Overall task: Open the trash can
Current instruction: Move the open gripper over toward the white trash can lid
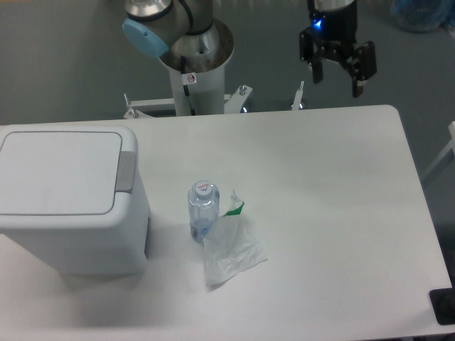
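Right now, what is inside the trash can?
That cannot be seen. The trash can has its flat lid shut, covering the whole inside. The grey push tab sits at the lid's right edge; the open gripper hangs far off, above the table's back edge.

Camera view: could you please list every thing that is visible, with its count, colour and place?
trash can: one, white with a grey push tab, lid shut, left side of the table
water bottle: one, clear, upright, table centre, right of the trash can
plastic wrapper: one, clear-white with a green bit, lying against the bottle's right side
table: one, white, fills most of the view
robot base: one, white pedestal with grey joint and blue cap, behind the table
gripper: one, black, fingers open, hanging above the table's far edge, holding nothing
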